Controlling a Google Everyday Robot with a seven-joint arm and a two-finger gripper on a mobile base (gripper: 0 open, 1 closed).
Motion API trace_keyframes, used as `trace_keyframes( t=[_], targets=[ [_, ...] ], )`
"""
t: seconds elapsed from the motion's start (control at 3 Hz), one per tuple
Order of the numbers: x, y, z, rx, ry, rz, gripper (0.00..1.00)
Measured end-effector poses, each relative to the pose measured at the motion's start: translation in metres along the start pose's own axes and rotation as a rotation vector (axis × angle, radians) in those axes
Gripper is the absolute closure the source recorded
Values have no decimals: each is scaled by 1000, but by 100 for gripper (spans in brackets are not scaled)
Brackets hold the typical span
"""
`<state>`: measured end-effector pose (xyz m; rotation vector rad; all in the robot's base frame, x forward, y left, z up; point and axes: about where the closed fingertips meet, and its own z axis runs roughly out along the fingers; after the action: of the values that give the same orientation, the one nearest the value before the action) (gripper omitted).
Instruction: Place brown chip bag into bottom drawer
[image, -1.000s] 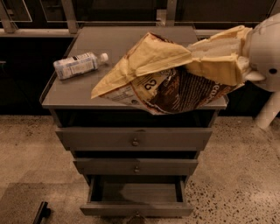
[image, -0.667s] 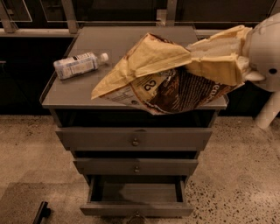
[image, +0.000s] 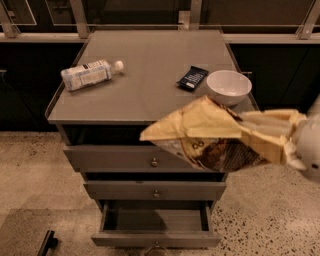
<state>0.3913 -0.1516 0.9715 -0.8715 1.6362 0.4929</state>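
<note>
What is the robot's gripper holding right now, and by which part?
The crinkly brown and pale-yellow foil chip bag, clamped at its crumpled yellow end by the gripper at the picture's right edge.

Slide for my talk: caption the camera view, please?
At the right edge, the tool holds the brown chip bag in the air before the cabinet, above the open bottom drawer.

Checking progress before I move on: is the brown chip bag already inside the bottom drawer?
No, the brown chip bag hangs from the tool at right, above the open bottom drawer.
</note>
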Motion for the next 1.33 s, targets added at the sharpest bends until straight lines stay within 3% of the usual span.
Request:
trace_keyframes(
  t=[0.33, 0.67, 1.0, 1.33],
  targets=[
    [88, -1, 3, 42, 12, 124, 100],
    [164, -3, 25, 38, 19, 249, 100],
    [164, -3, 25, 38, 19, 250, 100],
    [191, -6, 24, 64, 18, 297, 100]
  ],
)
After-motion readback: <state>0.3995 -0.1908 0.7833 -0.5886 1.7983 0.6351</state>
